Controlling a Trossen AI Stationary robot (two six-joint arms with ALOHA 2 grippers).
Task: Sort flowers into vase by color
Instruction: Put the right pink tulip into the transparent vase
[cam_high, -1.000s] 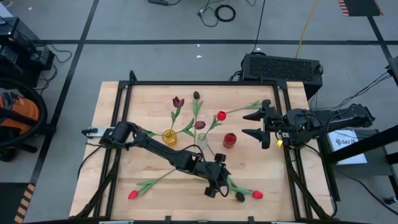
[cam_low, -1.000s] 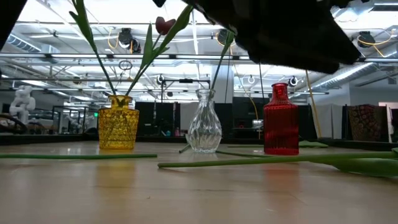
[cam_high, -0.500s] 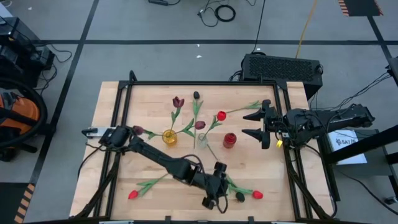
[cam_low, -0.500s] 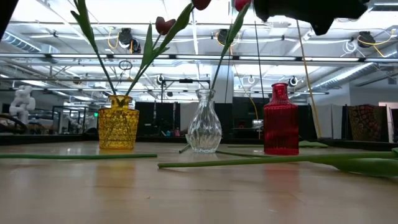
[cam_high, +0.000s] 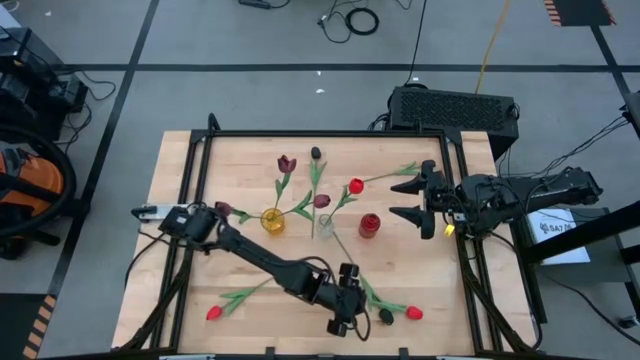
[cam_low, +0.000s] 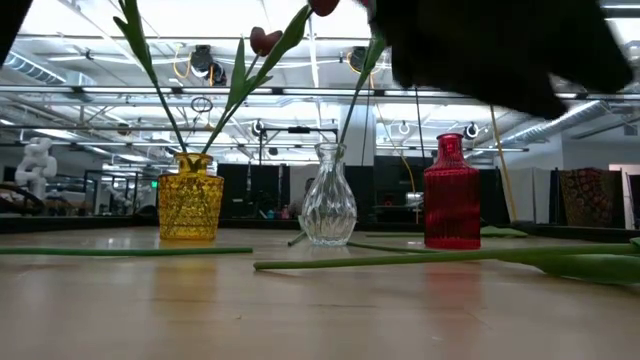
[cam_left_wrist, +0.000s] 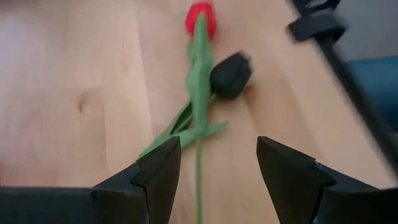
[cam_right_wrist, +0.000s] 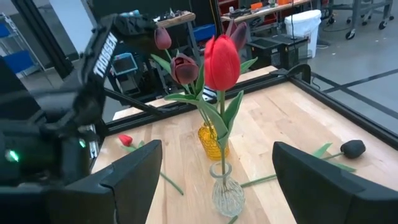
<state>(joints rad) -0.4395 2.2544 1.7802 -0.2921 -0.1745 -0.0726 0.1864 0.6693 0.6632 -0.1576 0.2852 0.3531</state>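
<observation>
Wooden counter (cam_high: 240, 170), three vases mid-row: yellow vase (cam_high: 272, 220), clear vase (cam_high: 325, 226), red vase (cam_high: 369, 225).

Done so far, as far as can be seen:
- Yellow vase holds dark maroon tulips (cam_high: 287, 163), stems leaning outward; exact count hard to tell.
- Clear vase carries a bright red tulip (cam_right_wrist: 221, 62) on an upright stem, seen plainly in the right wrist view.
- Red vase looks empty in the low view; no stem rises from its neck.

Left to do:
- Red tulip (cam_high: 214, 313) lying flat near the front left of the counter.
- Second red tulip (cam_left_wrist: 200, 20) and a near-black tulip (cam_left_wrist: 231, 75) lying together near the front right, stems crossing.
- Another stem lies on the counter at the back right (cam_high: 395, 173).

Left tool (cam_left_wrist: 214, 165): low over the front-right pair, fingers spread wide, nothing held; the red tulip's stem runs between them.

Right tool (cam_high: 412, 199): parked at the counter's right edge, fingers apart, empty.

Judgement: roughly half sorted; next grasp looks aimed at the front-right stem.
</observation>
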